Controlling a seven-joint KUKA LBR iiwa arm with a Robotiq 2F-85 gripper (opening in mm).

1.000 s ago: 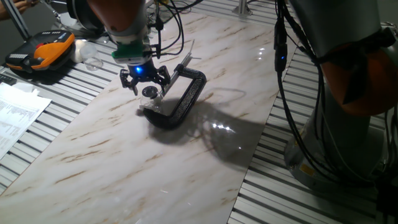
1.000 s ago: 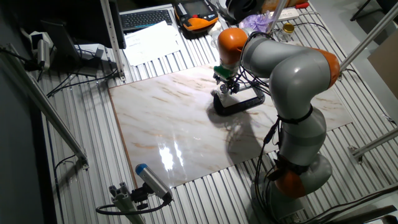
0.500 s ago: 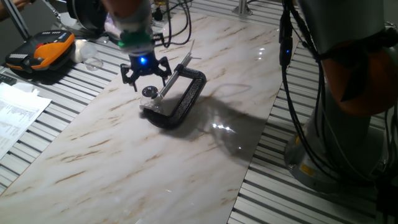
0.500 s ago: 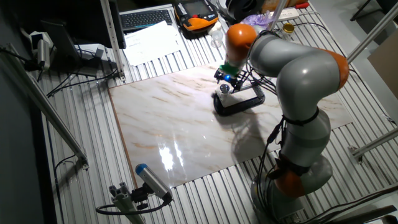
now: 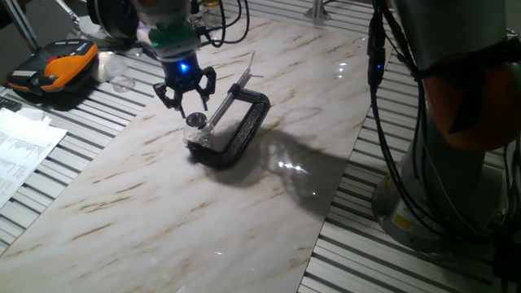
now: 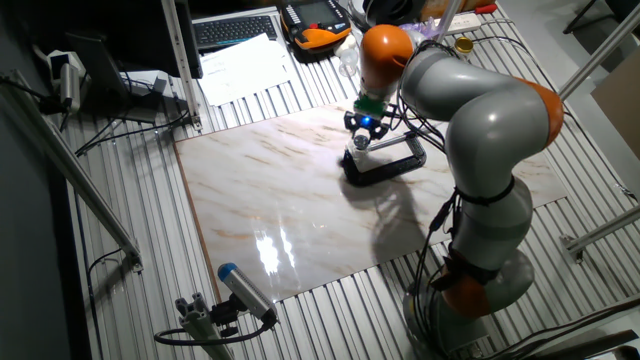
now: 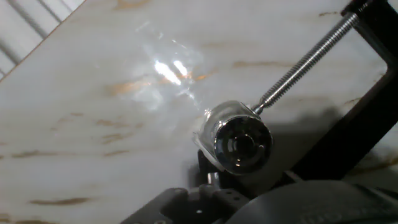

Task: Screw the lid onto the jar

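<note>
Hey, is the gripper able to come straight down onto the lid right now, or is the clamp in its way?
Probably yes. The gripper hangs open just above the lid, which sits on the jar. The clamp and its screw rod reach the jar from the side, so the top looks free.

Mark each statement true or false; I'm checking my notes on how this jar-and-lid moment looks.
1. The lid sits on top of the jar. True.
2. The gripper is clamped around the lid. False: it hangs above, fingers spread, touching nothing.
3. The jar is held in the black C-clamp, against its screw rod. True.
4. The C-clamp stands upright on the marble tabletop. False: it lies flat.
5. An orange-and-black device lies off the marble slab. True.
</note>
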